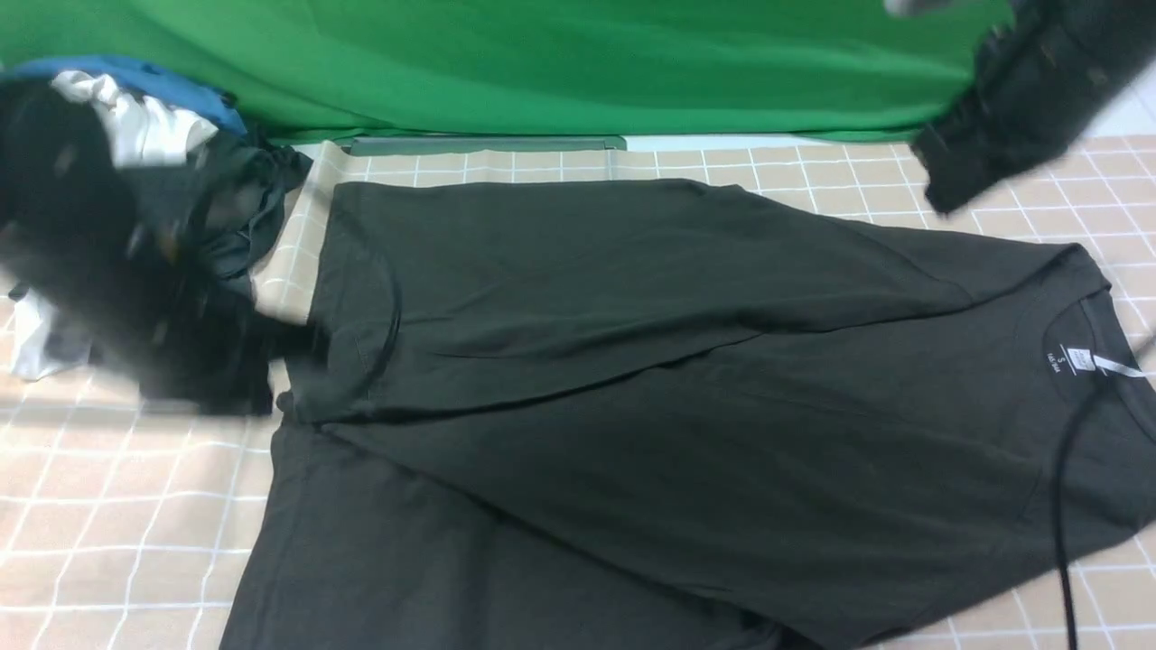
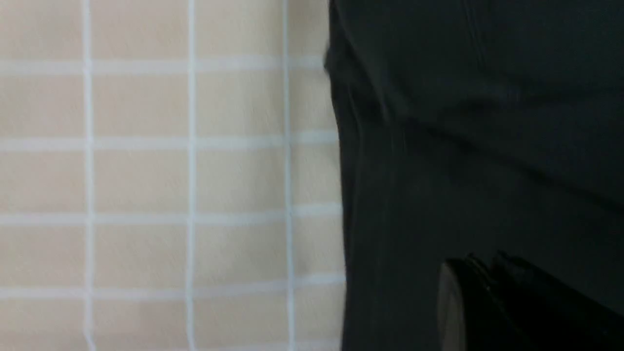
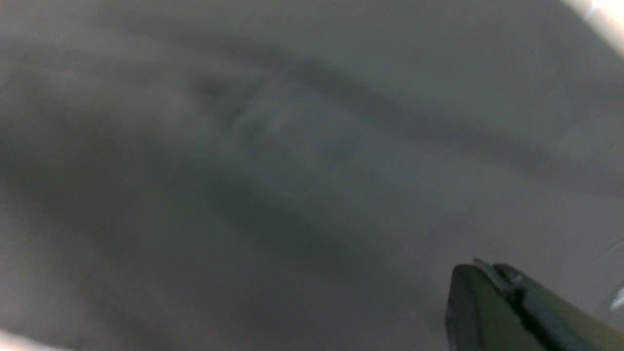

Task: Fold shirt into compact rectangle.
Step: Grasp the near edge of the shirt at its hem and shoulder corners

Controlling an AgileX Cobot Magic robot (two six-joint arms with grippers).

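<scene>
The black shirt (image 1: 632, 361) lies spread across the checked tablecloth (image 1: 108, 506), its collar and white neck label (image 1: 1079, 358) to the right. Its far side is folded over the middle. My left gripper (image 1: 280, 348), motion-blurred, is at the shirt's left hem edge. In the left wrist view its fingers (image 2: 480, 263) sit together over the black cloth (image 2: 463, 146), with nothing seen between them. My right gripper (image 1: 944, 185) hangs raised at the back right, above the shirt. In the right wrist view its fingers (image 3: 482, 268) are shut over blurred fabric (image 3: 292, 170).
A pile of clothes sits at the back left: a white piece (image 1: 144, 126), a blue one (image 1: 153, 77) and a dark grey garment (image 1: 235, 208). A green backdrop (image 1: 542, 63) closes the far side. A black cable (image 1: 1066, 506) hangs across the collar area.
</scene>
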